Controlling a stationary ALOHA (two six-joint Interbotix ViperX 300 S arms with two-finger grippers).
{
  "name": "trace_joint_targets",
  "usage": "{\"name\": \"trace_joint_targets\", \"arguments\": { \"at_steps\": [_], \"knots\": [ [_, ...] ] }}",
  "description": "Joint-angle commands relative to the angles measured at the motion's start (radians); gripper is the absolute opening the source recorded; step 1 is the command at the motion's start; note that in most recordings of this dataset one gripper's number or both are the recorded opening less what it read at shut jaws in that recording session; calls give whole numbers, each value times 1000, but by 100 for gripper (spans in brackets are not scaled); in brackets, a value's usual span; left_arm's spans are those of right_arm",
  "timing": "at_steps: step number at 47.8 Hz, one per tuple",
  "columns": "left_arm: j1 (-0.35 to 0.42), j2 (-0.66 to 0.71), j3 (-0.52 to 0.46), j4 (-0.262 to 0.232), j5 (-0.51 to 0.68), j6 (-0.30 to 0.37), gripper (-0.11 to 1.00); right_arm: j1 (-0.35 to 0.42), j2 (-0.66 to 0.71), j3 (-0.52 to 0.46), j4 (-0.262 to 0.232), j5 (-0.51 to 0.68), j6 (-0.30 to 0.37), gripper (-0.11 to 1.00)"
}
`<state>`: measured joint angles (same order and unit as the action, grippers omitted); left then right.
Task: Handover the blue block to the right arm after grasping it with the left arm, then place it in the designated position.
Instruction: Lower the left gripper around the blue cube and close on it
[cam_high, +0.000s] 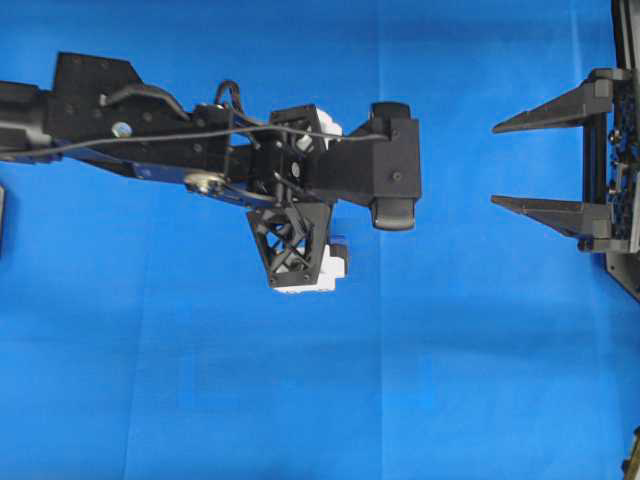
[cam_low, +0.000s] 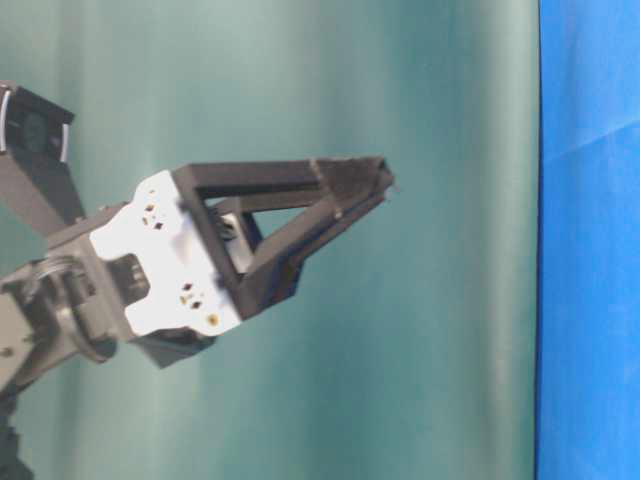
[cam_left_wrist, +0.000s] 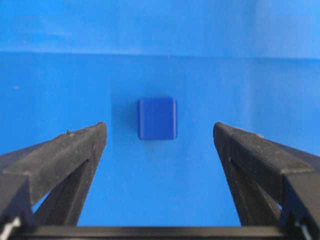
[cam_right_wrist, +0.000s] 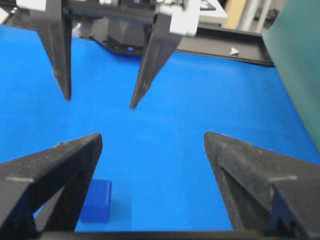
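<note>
Both grippers stand spread wide and hold nothing. Your left gripper (cam_left_wrist: 160, 135) hangs over the blue cloth (cam_left_wrist: 160, 30), the blue block (cam_left_wrist: 157, 118) lying at twelve o'clock between its fingertips; your right gripper (cam_high: 495, 164) waits apart.

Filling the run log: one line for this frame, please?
phase: pre-grasp | left gripper: open, above blue block, not touching | right gripper: open, empty, waiting at right | block: on blue cloth, not yet grasped

The left arm (cam_high: 150, 130) hides the blue block (cam_left_wrist: 157, 118) overhead; the right end effector (cam_high: 505, 163) is cut off.
</note>
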<state>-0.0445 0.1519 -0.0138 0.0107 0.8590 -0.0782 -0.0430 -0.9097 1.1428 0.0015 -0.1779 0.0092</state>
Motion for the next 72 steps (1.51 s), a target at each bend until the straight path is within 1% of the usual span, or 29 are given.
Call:
{"name": "trace_joint_targets", "arguments": {
  "at_steps": [1,12,18,25,35,51,66,70,72],
  "knots": [
    [-9,9,15,2,-34,-6,91,-2,9,-28,3,-6,2,95],
    [-15,66,103,2,-141,-9,91,-2,21,-26,3,-6,2,95],
    [-15,81,164,2,-241,-11,91,-2,32,-26,3,-9,2,95],
    [-15,103,216,2,-327,-17,91,-2,43,-25,3,-11,2,95],
    [-17,147,235,2,-393,-18,91,-2,43,-25,3,-11,2,95],
    [-18,215,233,2,-431,-17,91,-2,51,-23,3,-6,2,95],
    [-18,224,233,2,-439,-17,90,-2,51,-23,3,-6,2,95],
    [-18,224,229,2,-437,-18,88,-2,52,-21,3,-6,2,95],
    [-18,224,227,2,-439,-18,85,-2,51,-23,3,-6,2,95]
  ]
}}
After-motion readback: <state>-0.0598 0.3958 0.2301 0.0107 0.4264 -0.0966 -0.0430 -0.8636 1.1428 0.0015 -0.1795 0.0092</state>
